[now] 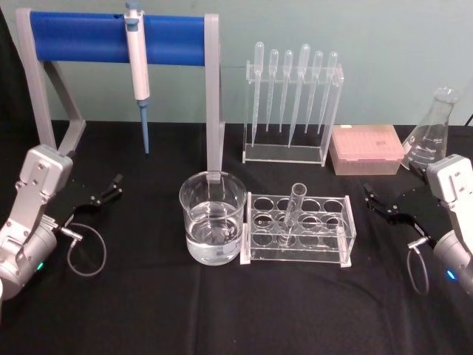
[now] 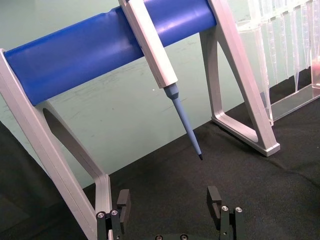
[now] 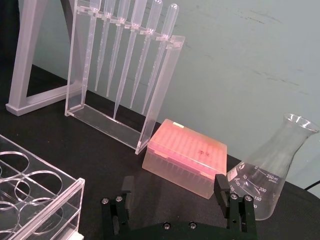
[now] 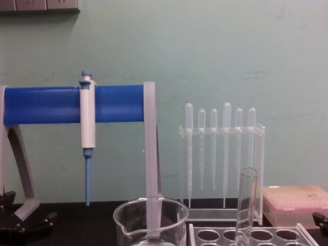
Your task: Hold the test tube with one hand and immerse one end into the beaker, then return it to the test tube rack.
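Holding rack: clear acrylic rack with round holes [image 1: 336, 231], mid-table.
Beaker: wide clear glass beaker [image 1: 213, 194], just left of the rack, part-filled with clear liquid.
Left gripper [image 2: 169, 197]: black jaws spread wide, empty, far left.
Right gripper [image 3: 174, 184]: likewise, far right.
Test tube: long narrow clear glass test tube [image 1: 294, 211], in a rack hole, near-upright, open rim up.

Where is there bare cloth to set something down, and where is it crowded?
Bare black cloth runs along the near edge, in front of the beaker and test tube rack. Another patch lies between the left pincer and the beaker, a narrower one between rack and right pincer. Crowded at the back: blue pipette stand, dropper rack, pink tip box, flask.
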`<control>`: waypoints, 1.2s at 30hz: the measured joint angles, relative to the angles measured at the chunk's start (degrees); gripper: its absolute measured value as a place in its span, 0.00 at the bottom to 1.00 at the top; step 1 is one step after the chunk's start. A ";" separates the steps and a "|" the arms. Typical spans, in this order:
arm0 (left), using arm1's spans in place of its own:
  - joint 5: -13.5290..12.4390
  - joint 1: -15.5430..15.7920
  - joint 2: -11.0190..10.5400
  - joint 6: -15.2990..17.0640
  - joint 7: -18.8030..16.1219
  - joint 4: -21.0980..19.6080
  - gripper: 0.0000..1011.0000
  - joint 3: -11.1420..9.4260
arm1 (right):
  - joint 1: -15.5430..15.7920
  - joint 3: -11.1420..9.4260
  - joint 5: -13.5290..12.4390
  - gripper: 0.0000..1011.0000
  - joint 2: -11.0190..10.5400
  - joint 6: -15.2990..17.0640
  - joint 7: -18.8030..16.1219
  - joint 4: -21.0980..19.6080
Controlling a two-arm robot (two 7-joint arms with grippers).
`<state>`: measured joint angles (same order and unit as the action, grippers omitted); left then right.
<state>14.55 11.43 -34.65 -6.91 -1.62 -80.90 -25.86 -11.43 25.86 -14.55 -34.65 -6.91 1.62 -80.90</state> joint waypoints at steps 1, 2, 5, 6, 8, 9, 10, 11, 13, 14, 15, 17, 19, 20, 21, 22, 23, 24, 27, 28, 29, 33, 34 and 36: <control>0.00 0.00 0.00 0.00 0.00 0.00 0.99 0.00 | 0.00 0.00 0.00 0.99 0.00 0.00 0.00 0.00; 0.00 0.00 0.00 0.00 0.00 0.00 0.99 0.00 | 0.00 0.00 0.00 0.99 0.00 0.00 0.00 0.00; 0.00 0.00 0.00 0.00 0.00 0.00 0.99 0.00 | 0.00 0.00 0.00 0.99 0.00 0.00 0.00 0.00; 0.00 0.00 0.00 0.00 0.00 0.00 0.99 0.00 | 0.00 0.00 0.00 0.99 0.00 0.00 0.00 0.00; 0.00 0.00 0.00 0.00 0.00 0.00 0.99 0.00 | 0.00 0.00 0.00 0.99 0.00 0.00 0.00 0.00; 0.00 0.00 0.00 0.00 0.00 0.00 0.99 0.00 | 0.00 0.00 0.00 0.99 0.00 0.00 0.00 0.00; 0.00 0.00 0.00 0.00 0.00 0.00 0.99 0.00 | 0.00 0.00 0.00 0.99 0.00 0.00 0.00 0.00; 0.00 0.00 0.00 0.00 0.00 0.00 0.99 0.00 | 0.00 0.00 0.00 0.99 0.00 0.00 0.00 0.00; 0.00 0.00 0.00 0.00 0.00 0.00 0.99 0.00 | 0.00 0.00 0.00 0.99 0.00 0.00 0.00 0.00; 0.00 0.00 0.00 0.00 0.00 0.00 0.99 0.00 | 0.00 0.00 0.00 0.99 0.00 0.00 0.00 0.00; 0.00 0.00 0.00 0.00 0.00 0.00 0.99 0.00 | 0.00 0.00 0.00 0.99 0.00 0.00 0.00 0.00; 0.00 0.00 0.00 0.00 0.00 0.00 0.99 0.00 | 0.00 -0.01 0.00 0.99 0.00 0.00 0.00 0.00; 0.00 0.00 0.00 0.00 0.00 0.00 0.99 0.00 | 0.18 -0.24 0.36 0.99 -0.13 -0.02 -0.03 -0.67; 0.00 0.00 0.00 0.00 0.00 0.00 0.99 0.00 | 0.48 -0.71 0.47 0.99 -0.41 -0.04 -0.18 -1.76; 0.00 0.00 0.00 0.00 0.00 0.00 0.99 0.00 | 0.69 -0.99 0.44 0.99 -0.56 -0.02 -0.29 -2.39; 0.00 0.00 0.00 0.00 0.00 0.00 0.99 0.00 | 1.21 -1.62 0.28 0.99 -0.85 0.13 -0.43 -3.83; 0.00 0.00 0.00 0.00 0.00 0.00 0.99 0.00 | 1.52 -2.02 0.08 0.99 -1.02 0.30 -0.48 -4.60; 0.00 0.00 0.00 0.00 0.00 0.00 0.99 0.00 | 1.84 -2.43 -0.12 0.99 -1.21 0.47 -0.54 -5.44; 0.00 0.00 0.00 0.00 0.00 0.00 0.99 0.00 | 3.25 -4.08 -1.10 0.99 -2.06 1.07 -0.89 -8.63; 0.00 0.00 0.00 0.00 0.00 0.00 0.99 0.00 | 4.12 -4.95 -1.77 0.99 -2.56 1.32 -1.18 -10.31; 0.00 0.00 0.00 0.00 0.00 0.00 0.99 0.00 | 4.59 -5.39 -2.16 0.99 -2.83 1.39 -1.40 -11.14; 0.00 0.00 0.00 0.00 0.00 0.00 0.99 0.00 | 7.66 -7.62 -4.57 0.99 -4.54 1.42 -3.26 -15.46; 0.00 0.00 0.00 0.00 0.00 0.00 0.99 0.00 | 8.30 -8.00 -5.05 0.99 -4.95 1.34 -3.81 -16.30; 0.00 0.00 0.00 0.00 0.00 0.00 0.99 0.00 | 10.19 -9.03 -6.40 0.99 -6.32 0.76 -5.79 -18.51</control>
<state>14.55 11.43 -34.65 -6.91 -1.62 -80.90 -25.86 -1.24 16.83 -20.95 -40.97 -6.14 -4.17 -99.41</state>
